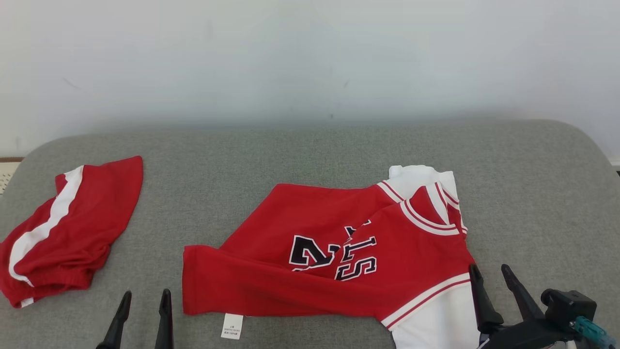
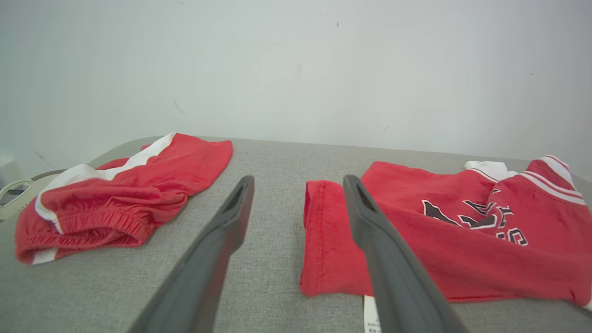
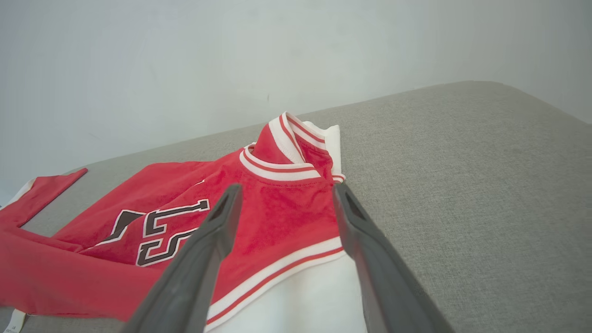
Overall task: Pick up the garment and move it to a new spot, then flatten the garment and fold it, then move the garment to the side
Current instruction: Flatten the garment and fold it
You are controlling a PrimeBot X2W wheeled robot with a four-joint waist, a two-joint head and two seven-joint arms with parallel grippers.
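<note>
The red jersey [image 1: 329, 261] lay rumpled in the middle of the grey surface [image 1: 310, 150], the left tool [image 1: 147, 292] spread and empty just beside its left edge, the right tool [image 1: 488, 266] spread and empty over its white part, red shorts [image 1: 72, 218] well apart at left.

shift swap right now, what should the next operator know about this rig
Left gripper: jaws open, empty, beside the red jersey at its hem.
Right gripper: jaws open, empty, at the jersey's white part.
The jersey lies on the grey cushion, partly folded over itself, rumpled; red shorts sit well apart to its left.
Left to do: probably flatten and fold the jersey, then move it aside.
</note>
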